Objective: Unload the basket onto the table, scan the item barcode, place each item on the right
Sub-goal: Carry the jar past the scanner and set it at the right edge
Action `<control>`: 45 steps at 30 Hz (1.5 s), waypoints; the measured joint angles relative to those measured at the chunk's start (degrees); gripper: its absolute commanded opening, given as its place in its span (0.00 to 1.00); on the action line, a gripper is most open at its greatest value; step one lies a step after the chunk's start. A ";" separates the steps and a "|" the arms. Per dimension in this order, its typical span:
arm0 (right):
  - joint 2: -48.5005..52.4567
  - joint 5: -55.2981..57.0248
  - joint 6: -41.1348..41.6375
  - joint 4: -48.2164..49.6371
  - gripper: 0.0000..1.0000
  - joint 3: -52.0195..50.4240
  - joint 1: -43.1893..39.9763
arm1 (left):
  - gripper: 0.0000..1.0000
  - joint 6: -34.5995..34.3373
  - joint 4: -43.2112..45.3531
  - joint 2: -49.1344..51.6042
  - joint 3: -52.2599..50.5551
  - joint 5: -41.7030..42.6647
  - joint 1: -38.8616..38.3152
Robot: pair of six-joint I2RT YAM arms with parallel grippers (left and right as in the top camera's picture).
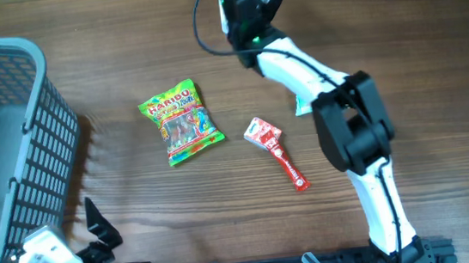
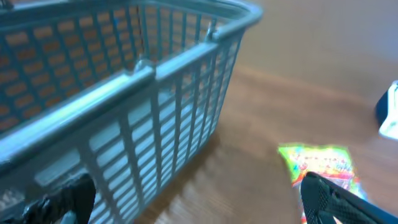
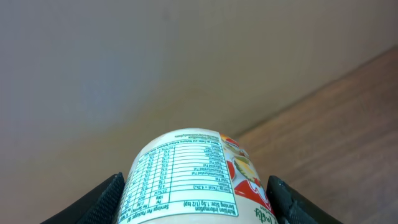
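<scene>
From where I stand, the right gripper (image 3: 196,198) has its 2 fingers (image 3: 104,200) clamped on either side of a round jar (image 3: 189,177), lifted off the table (image 1: 122,39) at the far edge. In the overhead view that gripper (image 1: 244,11) sits at the top of the frame, right beside a white-and-blue scanner. The jar is the item being presented. Its nutrition panel faces the wrist camera and reads upside down. The fruit-printed front curves off to the right. I see no barcode on the part that shows, so I judge it is turned outward, away from the wrist, for a reader. The scanner is only partly in sight.

The left gripper (image 1: 98,234) is held high at the near left corner with its fingers spread wide and nothing between them. It is just beside the grey basket (image 1: 29,56), probably parked out of the way.

2 more items lie flat mid-table: a Haribo bag (image 1: 182,123) and, near it, a red-and-white packet (image 1: 275,152). Something pale peeks from under the right arm, but it is too hidden to name.
</scene>
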 measured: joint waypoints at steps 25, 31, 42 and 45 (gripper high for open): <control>-0.35 32.33 -30.93 7.96 0.77 6.43 -2.14 | 1.00 0.00 -9.49 0.00 -0.04 -0.02 0.00; -1.92 37.48 -44.37 0.52 0.73 7.06 -19.74 | 1.00 0.02 -9.55 0.00 -0.04 -0.02 0.00; -1.95 37.16 -39.43 -20.41 1.00 4.13 -31.52 | 1.00 0.02 -9.64 0.00 -0.04 -0.02 0.00; -1.95 29.99 -34.16 -32.70 1.00 3.63 -26.08 | 1.00 0.02 -9.66 0.00 -0.04 -0.02 0.00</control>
